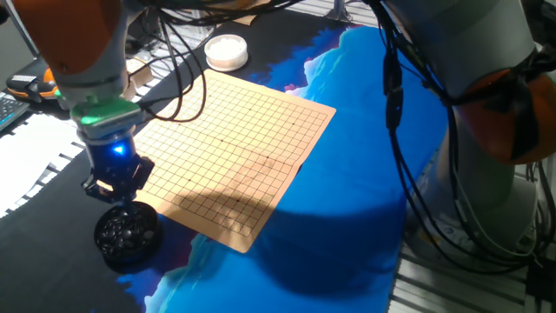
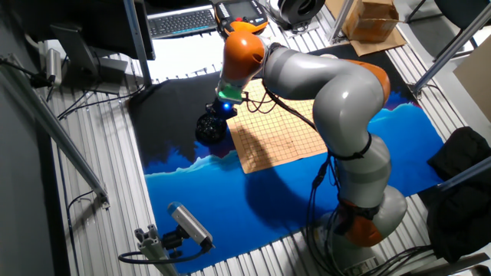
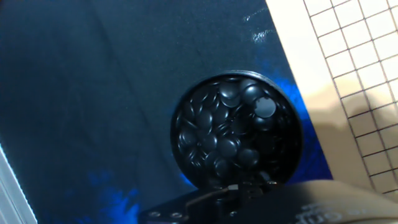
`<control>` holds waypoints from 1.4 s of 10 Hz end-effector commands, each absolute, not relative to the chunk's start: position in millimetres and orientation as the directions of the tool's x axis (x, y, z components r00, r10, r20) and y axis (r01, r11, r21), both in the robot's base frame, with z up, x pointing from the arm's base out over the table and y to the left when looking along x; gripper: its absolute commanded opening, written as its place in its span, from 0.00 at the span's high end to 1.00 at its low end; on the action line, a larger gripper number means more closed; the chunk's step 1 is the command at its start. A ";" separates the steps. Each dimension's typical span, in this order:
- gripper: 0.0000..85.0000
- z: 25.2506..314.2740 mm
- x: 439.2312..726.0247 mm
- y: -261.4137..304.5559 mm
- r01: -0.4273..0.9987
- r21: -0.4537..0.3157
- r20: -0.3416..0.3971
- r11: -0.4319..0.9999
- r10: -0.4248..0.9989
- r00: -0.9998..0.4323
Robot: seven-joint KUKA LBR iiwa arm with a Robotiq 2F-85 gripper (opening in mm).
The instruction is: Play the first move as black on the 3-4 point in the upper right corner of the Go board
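My gripper (image 1: 115, 193) hangs just above the round black bowl (image 1: 127, 232), which stands off the near left corner of the wooden Go board (image 1: 234, 148). In the hand view the bowl (image 3: 236, 130) is full of glossy black stones, and the board's edge (image 3: 354, 74) lies to its right. Only a dark part of the gripper (image 3: 231, 190) shows at the bottom edge, but the jaws are shut. No single black stone shows in the gripper or on the board, whose grid is bare. The other fixed view shows the gripper (image 2: 219, 115) over the bowl (image 2: 209, 128).
A white bowl (image 1: 226, 52) stands past the board's far corner. Blue and black cloth (image 1: 347, 174) covers the table. Cables (image 1: 395, 96) hang over the right side. A keyboard (image 2: 182, 21) lies beyond the table.
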State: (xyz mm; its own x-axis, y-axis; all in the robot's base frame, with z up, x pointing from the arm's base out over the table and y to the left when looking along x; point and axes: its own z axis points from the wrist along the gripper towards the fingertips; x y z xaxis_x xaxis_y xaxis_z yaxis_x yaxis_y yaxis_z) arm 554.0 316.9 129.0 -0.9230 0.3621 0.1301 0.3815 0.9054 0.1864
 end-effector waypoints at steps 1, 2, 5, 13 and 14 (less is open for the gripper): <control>1.00 125.7 553.6 320.9 0.380 0.165 0.112 0.910 0.366 -0.924; 0.80 121.5 553.1 325.2 0.377 0.126 0.088 0.918 0.368 -0.926; 0.80 115.2 557.4 327.1 0.386 0.142 0.091 0.911 0.376 -0.922; 0.80 87.8 556.2 345.7 0.411 0.140 0.059 0.901 0.407 -0.912; 0.60 86.1 555.6 347.2 0.413 0.137 0.056 0.900 0.410 -0.911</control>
State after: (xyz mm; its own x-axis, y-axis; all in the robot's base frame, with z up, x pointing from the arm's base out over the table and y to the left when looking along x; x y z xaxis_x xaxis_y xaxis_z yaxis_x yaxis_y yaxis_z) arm 555.6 347.3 86.1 -0.9103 0.4102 0.0558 0.4140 0.8999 0.1370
